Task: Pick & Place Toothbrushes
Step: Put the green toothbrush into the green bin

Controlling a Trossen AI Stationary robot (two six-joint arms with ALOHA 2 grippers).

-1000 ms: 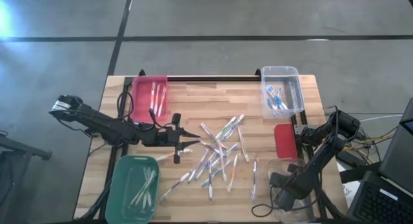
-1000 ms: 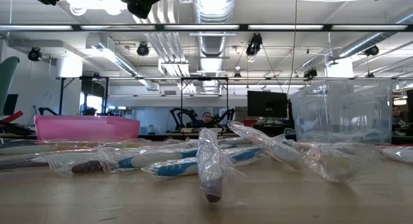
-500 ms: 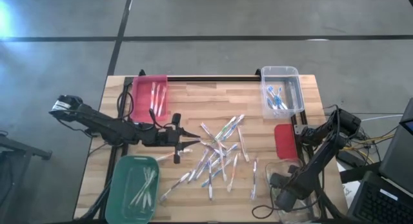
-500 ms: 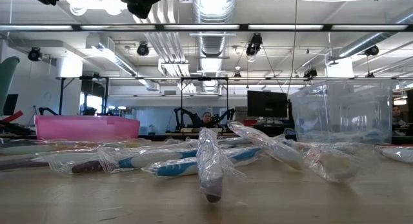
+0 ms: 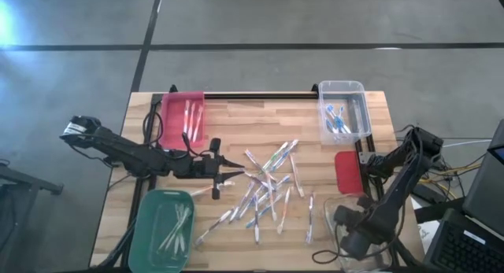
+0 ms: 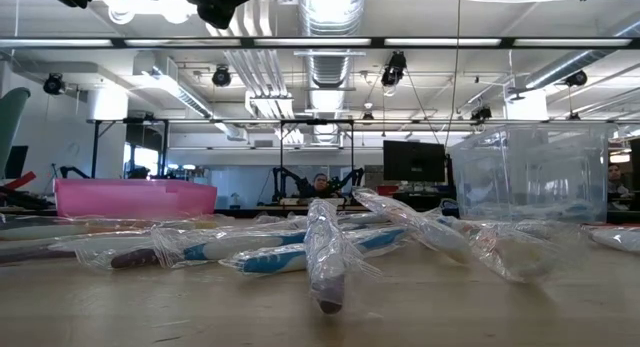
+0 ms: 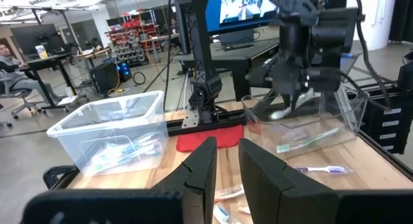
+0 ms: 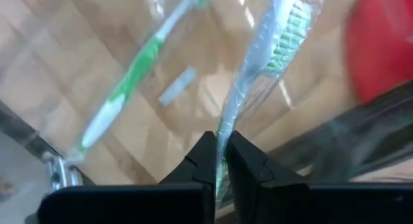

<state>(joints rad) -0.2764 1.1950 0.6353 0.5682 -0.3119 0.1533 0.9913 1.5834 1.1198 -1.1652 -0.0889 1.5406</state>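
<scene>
Several wrapped toothbrushes (image 5: 268,190) lie in a loose pile at the table's middle, close up in the low view (image 6: 325,252). My right gripper (image 5: 352,240) points down over the clear bin (image 5: 340,214) at the near right. It is shut on a wrapped green toothbrush (image 8: 271,43). Another green toothbrush (image 8: 126,88) lies on that bin's floor. My left gripper (image 5: 232,175) hovers level at the pile's left edge, open, with nothing between its fingers (image 7: 227,156). My right gripper pinches the wrapped green toothbrush between its two fingers, at the handle (image 8: 224,124) inside its clear wrapper. The fingers come from above, pointing down. The brush hangs below them over the bin, its bristled head (image 8: 287,30) lowest. Whether that end touches the bin floor I cannot tell.
A pink bin (image 5: 183,116) stands far left, a green bin (image 5: 161,230) near left, and a clear bin (image 5: 344,109) with blue brushes far right. A red flat piece (image 5: 346,171) lies beside the right arm. A purple toothbrush (image 7: 316,169) lies next to the near clear bin.
My right gripper has risen over the near clear bin, and its arm has straightened up. The left arm and the pile have kept still.
</scene>
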